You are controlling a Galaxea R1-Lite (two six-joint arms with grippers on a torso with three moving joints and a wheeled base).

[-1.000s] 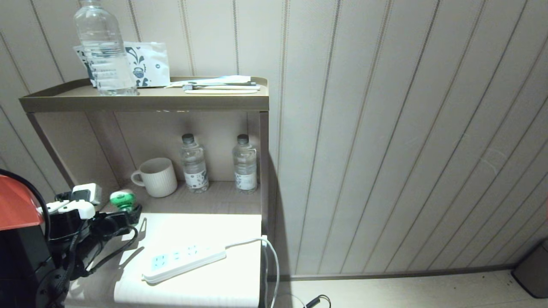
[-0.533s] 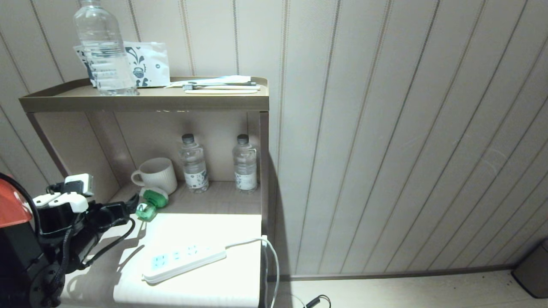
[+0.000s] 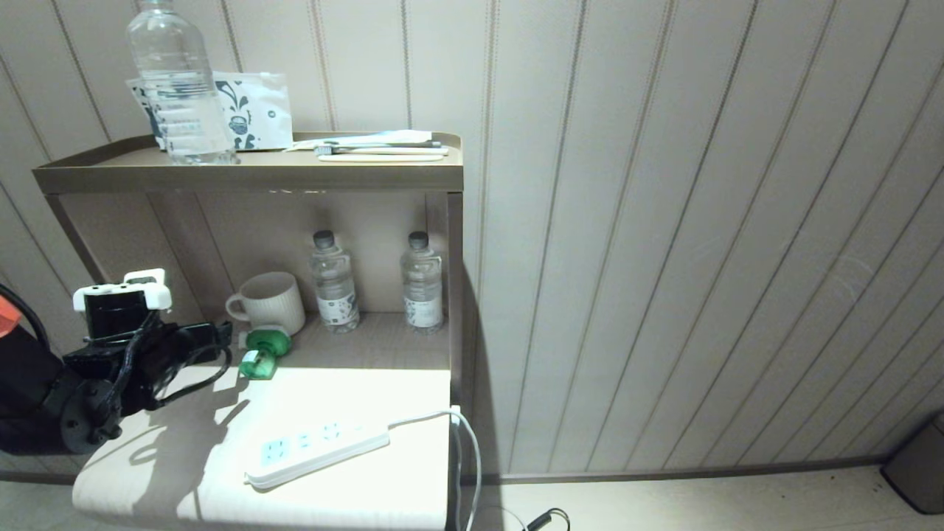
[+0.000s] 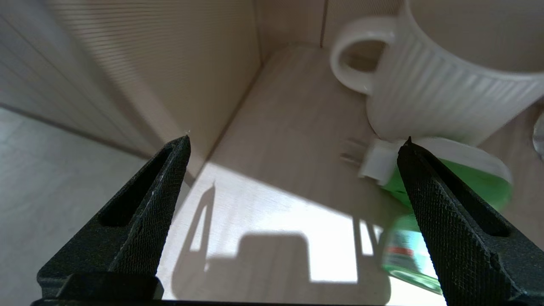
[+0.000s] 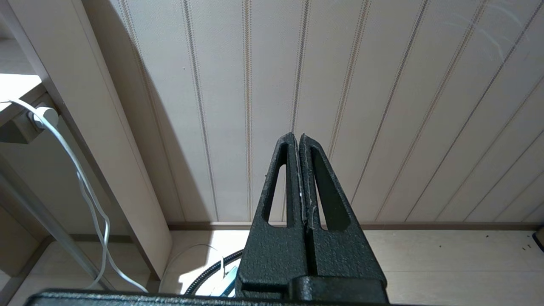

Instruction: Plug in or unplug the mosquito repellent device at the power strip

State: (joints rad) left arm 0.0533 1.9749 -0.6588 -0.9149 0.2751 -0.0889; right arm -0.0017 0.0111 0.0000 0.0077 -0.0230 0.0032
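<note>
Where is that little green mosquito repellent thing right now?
In the head view, the mosquito repellent device lies tipped over on the lower shelf, left side, just in front of the mug, unplugged from the power strip.

In the left wrist view a black finger [image 4: 450, 221] hides part of the blurred mosquito repellent device [image 4: 476, 187], perhaps touching the mug [image 4: 446, 97].

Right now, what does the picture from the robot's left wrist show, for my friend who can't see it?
The left hand is wide open and holds nothing. The mosquito repellent device lies tipped on the wooden shelf, partly behind one finger, its prongs sticking out sideways. Just beyond it stands a white ribbed mug.
</note>
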